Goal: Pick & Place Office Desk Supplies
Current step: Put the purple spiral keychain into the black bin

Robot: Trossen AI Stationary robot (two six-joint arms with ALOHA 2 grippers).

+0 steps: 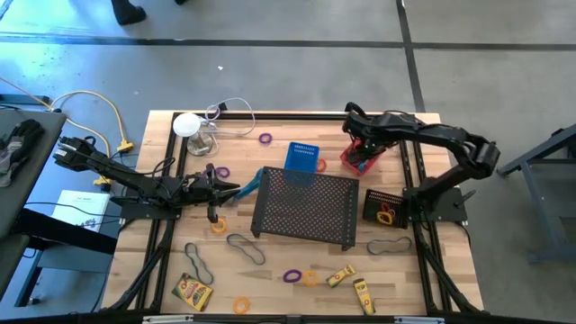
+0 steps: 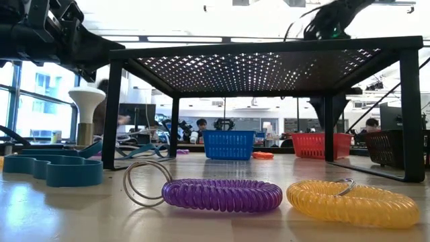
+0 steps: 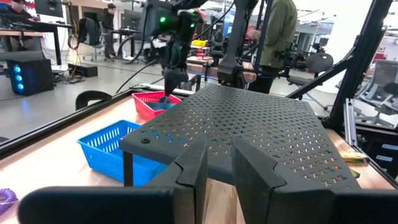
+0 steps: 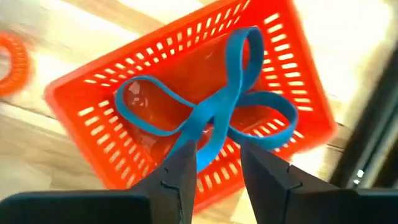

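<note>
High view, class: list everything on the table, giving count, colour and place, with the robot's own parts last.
mesh tray: one, black, table centre
blue basket: one, at the tray's far edge
red basket: one, under the right claw
dark basket: one, right of the tray
round-topped object: one, white, far left corner, cable attached
rubber-band loops: three, dark, near side
blue bands: two, one over the red basket, one by the left claw
purple rings: three, scattered
orange rings: at least three, scattered
yellow boxes: three, near edge
left claw: fingers apart, empty, left of the tray
right claw: fingers apart, blue band hanging in front of them
</note>
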